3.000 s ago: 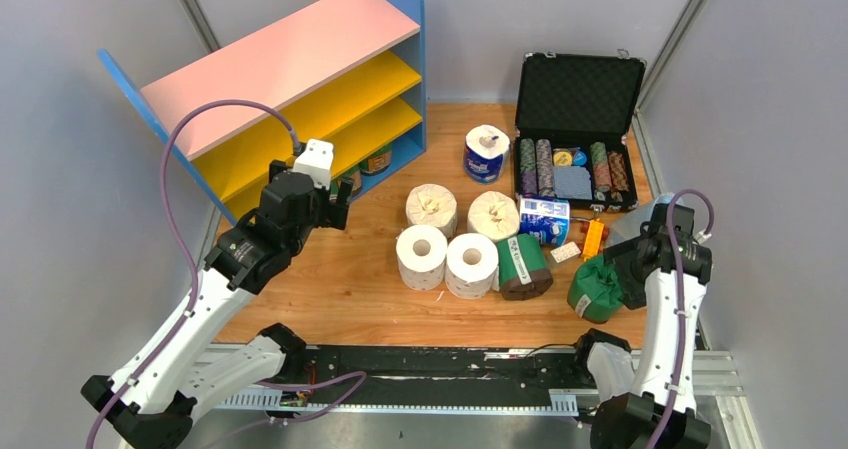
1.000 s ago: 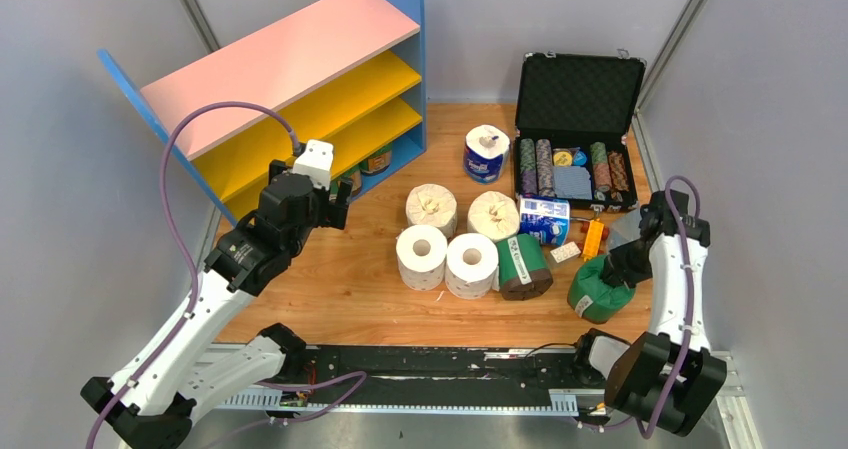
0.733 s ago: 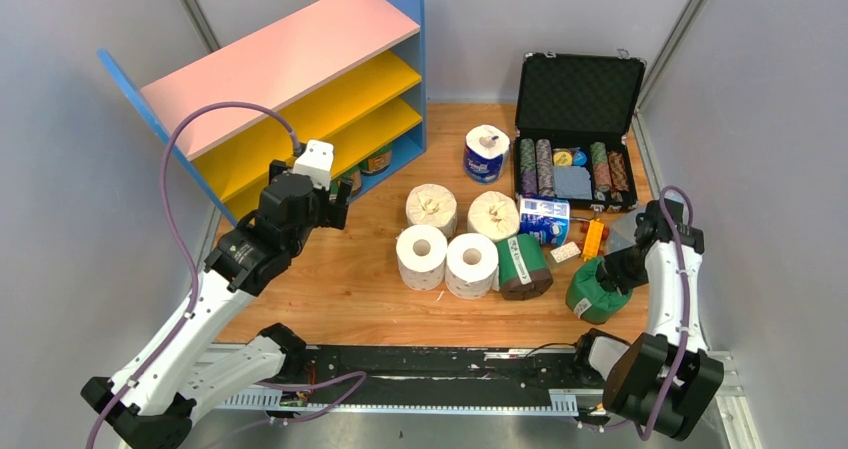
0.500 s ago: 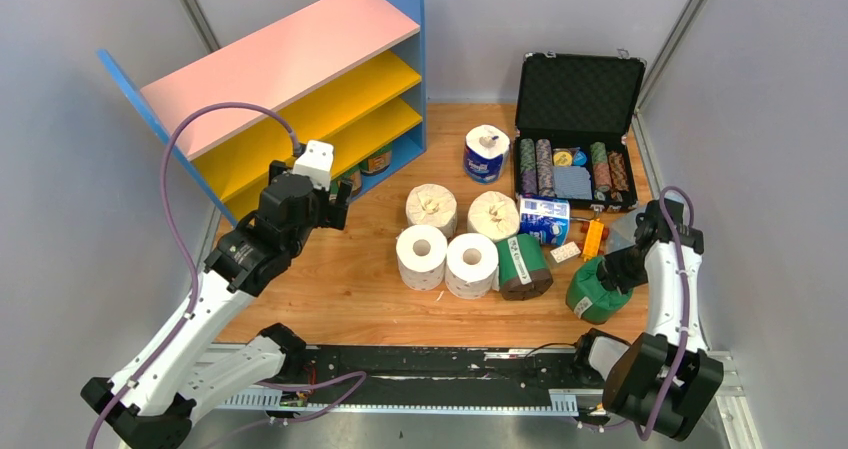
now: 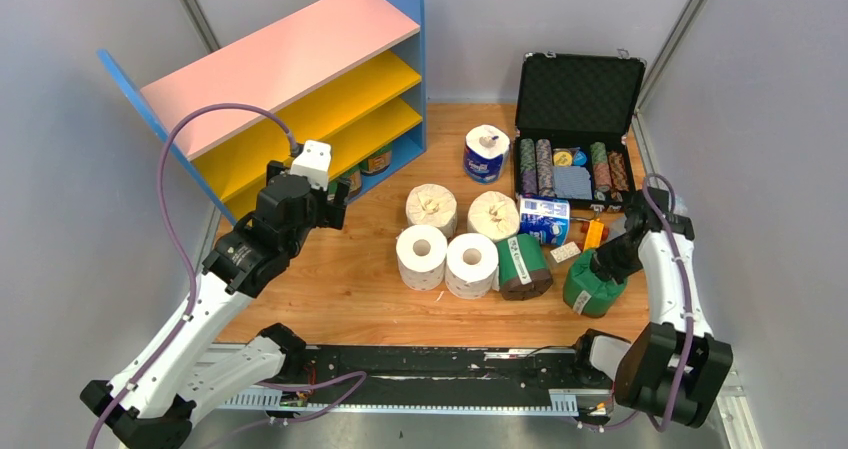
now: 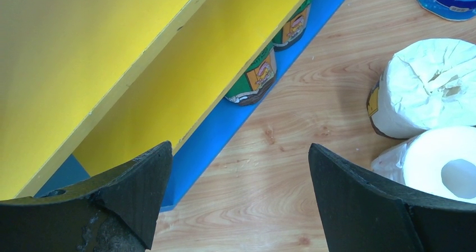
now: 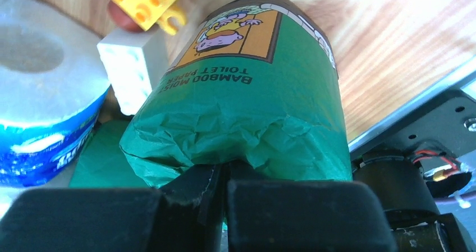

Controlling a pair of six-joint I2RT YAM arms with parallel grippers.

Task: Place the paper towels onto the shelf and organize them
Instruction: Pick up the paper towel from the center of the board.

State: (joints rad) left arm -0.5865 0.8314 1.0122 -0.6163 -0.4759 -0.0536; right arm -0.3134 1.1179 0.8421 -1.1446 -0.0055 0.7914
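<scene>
Right claw [image 7: 222, 193] pressed together, pinching the crumpled wrap at the end of the green roll [image 5: 590, 287] directly beneath it on the table [image 5: 350, 279]. Left claw [image 6: 236, 201] spread, empty, the shelf [image 5: 300, 79] just ahead. Lift gently: thin wrap may tear or slip.

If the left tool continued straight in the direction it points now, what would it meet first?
Probably the shelf: the open left tool points at its blue bottom board, where a green-wrapped roll stands. Depth is hard to judge.

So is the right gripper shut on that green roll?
Yes. The right gripper is shut, pinching the crumpled wrap at the end of the green roll.
</scene>
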